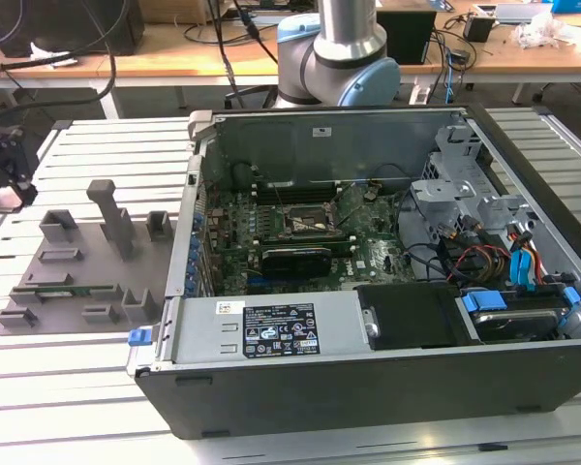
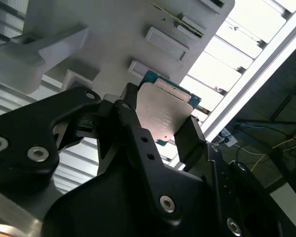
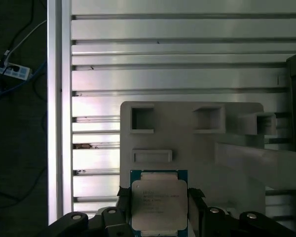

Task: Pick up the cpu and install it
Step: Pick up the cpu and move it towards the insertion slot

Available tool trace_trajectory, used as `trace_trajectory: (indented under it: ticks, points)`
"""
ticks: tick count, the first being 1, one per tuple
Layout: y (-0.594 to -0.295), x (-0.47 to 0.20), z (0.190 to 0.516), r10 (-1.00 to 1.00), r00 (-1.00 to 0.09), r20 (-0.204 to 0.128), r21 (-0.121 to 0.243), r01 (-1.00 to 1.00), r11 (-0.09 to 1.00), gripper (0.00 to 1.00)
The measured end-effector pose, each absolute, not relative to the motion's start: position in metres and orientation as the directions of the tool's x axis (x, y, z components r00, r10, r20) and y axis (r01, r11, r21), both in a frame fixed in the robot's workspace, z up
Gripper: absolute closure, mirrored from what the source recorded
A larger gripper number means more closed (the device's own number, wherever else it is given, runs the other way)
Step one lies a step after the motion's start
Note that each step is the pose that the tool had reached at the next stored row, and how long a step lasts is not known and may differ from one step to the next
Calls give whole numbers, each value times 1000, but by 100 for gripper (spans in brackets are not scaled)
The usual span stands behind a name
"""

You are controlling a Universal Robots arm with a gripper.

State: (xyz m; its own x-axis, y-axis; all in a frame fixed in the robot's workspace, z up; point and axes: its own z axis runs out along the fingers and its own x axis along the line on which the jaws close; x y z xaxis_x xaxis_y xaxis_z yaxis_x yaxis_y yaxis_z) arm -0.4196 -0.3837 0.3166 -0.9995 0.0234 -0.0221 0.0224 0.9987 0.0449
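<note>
Bench [image 1: 77,407] carries the fixture plate [image 1: 97,273] at the exterior view's left, with the open computer case [image 1: 368,387] just beside it on the right. Inside the case, the motherboard [image 1: 368,257] lies flat and the socket [image 1: 305,221] sits near its middle. The power supply [image 1: 271,329] runs along the near wall and the drive cage [image 1: 465,184] is at the right. The arm base [image 1: 339,68] stands behind the case. The hand [image 1: 5,170] is at far left, over the plate, with the cpu [image 3: 159,200] between its fingers.

1. In the first wrist view the cpu [image 3: 159,202] runs off the lower edge and the black fingers [image 3: 196,201] of the gripper [image 3: 159,196] cover its sides
2. In the second wrist view one finger hides the cpu's near corner
3. In the first wrist view a blurred upright block [image 3: 256,163] crosses part of the grey fixture plate [image 3: 187,143]
4. The exterior view's top edge cuts off the arm [image 1: 344,58]; the motherboard socket [image 1: 305,221] is too small to tell what lies inside it
</note>
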Motion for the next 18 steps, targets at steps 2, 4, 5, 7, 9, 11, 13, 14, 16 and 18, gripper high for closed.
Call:
trace_trajectory:
  ticks: [2, 4, 5, 7, 9, 11, 13, 14, 16, 18]
  points:
    - [-384, -420, 321, 23, -999, -22, 45, 22, 999, 45]
    - [-383, -420, 325, 23, -999, -22, 45, 22, 999, 45]
    - [-383, -420, 330, 23, -999, -22, 45, 22, 999, 45]
    - [-383, -420, 334, 23, -999, -22, 45, 22, 999, 45]
    - [-383, -420, 339, 23, -999, -22, 45, 22, 999, 45]
    - [-383, -420, 344, 23, -999, -22, 45, 22, 999, 45]
    - [-382, -420, 348, 23, -999, -22, 45, 22, 999, 45]
    - [-382, -420, 350, 23, -999, -22, 45, 22, 999, 45]
    - [-382, -420, 354, 23, -999, -22, 45, 22, 999, 45]
    - [-382, -420, 361, 23, -999, -22, 45, 22, 999, 45]
